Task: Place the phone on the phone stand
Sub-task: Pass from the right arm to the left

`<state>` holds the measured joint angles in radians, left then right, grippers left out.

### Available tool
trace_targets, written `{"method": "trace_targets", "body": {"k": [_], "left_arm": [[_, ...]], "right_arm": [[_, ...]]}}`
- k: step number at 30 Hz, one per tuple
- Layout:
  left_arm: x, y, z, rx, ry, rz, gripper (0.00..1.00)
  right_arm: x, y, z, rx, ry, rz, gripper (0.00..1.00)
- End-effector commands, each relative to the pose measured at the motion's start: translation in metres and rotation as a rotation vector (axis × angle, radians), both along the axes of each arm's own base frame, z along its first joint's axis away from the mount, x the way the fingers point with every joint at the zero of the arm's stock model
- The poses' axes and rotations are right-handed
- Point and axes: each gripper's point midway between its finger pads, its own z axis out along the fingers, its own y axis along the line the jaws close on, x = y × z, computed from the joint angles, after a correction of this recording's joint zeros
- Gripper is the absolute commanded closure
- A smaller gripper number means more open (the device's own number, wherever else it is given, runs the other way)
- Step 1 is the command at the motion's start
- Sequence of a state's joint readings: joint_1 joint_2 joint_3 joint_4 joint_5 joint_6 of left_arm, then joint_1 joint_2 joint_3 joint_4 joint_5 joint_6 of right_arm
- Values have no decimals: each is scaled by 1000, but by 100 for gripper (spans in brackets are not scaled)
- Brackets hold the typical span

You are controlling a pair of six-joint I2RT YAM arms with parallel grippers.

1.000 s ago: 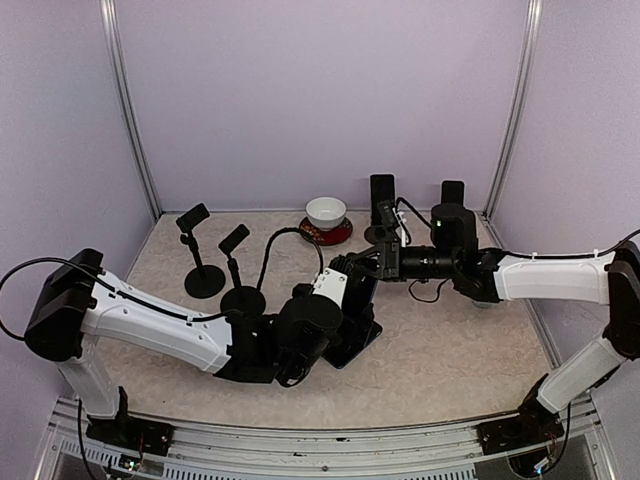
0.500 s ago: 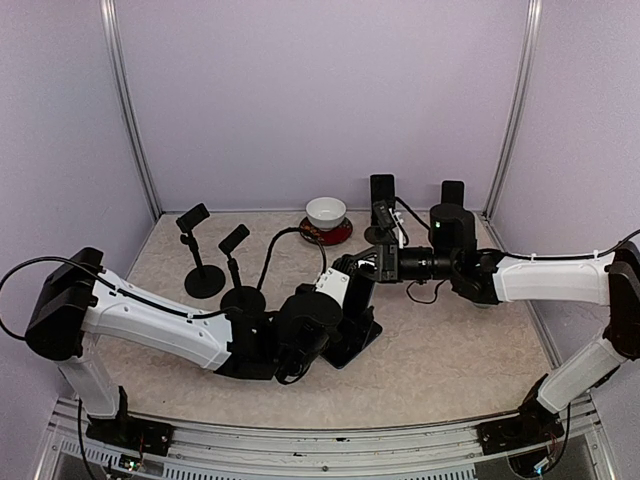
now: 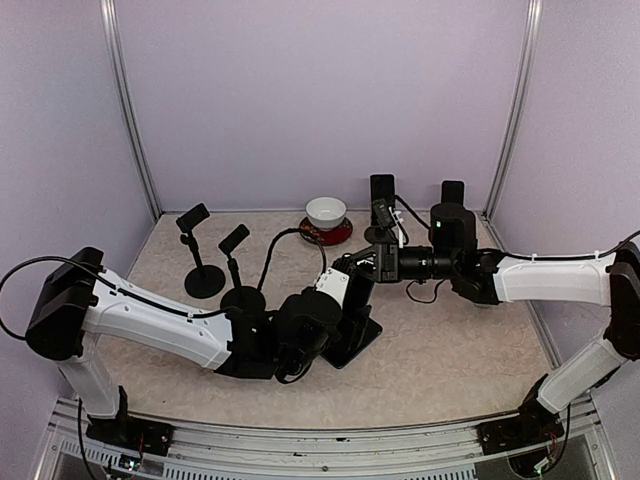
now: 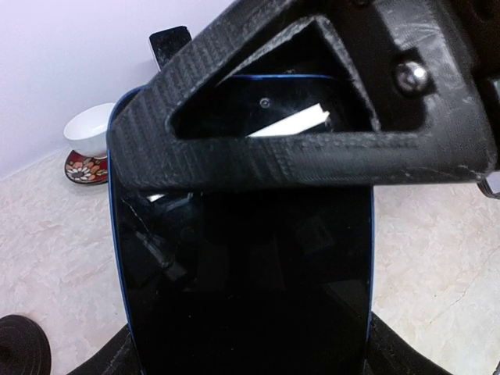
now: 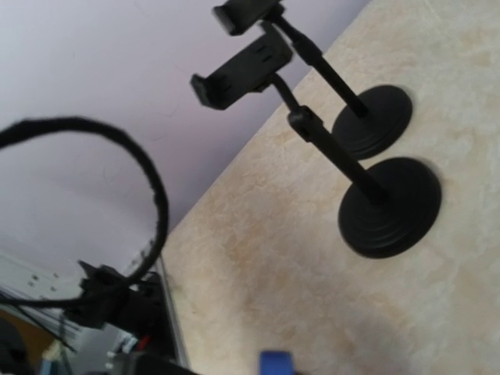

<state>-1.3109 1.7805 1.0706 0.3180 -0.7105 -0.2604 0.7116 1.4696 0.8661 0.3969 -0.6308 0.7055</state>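
Note:
The phone, black with a blue rim, fills the left wrist view and shows in the top view at the table's middle. My left gripper has a finger against each long edge of its lower end, shut on it. My right gripper stands at the phone's top end, one finger lying across the screen; its grip cannot be read. Only a blue sliver of the phone shows in the right wrist view. Two black phone stands, one farther back and one nearer, rise at the left, clamps empty.
A white bowl on a red saucer sits at the back centre. Two more black holders, one left of the other, stand by the back wall. A black cable arcs over the table between the stands and the arms.
The left gripper's fingers have drawn in against the phone's edges. The right gripper and the phone's top end have shifted slightly to the left.

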Motion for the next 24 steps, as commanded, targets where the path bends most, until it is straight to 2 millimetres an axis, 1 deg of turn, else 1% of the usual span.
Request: {"method": "trace_targets", "body": {"k": [1, 3, 4, 8, 16, 22, 24], "left_arm": [[2, 0, 8, -10, -21, -4, 38], [2, 0, 11, -14, -26, -6, 38], [1, 0, 11, -14, -27, -7, 38], [0, 0, 14, -23, -31, -13, 38], [-5, -3, 15, -36, -38, -32, 37], [-6, -4, 13, -34, -37, -34, 37], [-7, -4, 12, -33, -35, -35, 37]], "right_arm": [[-8, 3, 25, 42, -57, 36, 64], [-7, 4, 23, 38, -52, 35, 55], [-7, 4, 23, 37, -52, 34, 52], [-5, 6, 23, 38, -48, 34, 49], [1, 10, 20, 54, -24, 24, 48], [1, 14, 20, 67, -16, 37, 53], [1, 15, 20, 71, -14, 37, 56]]}}
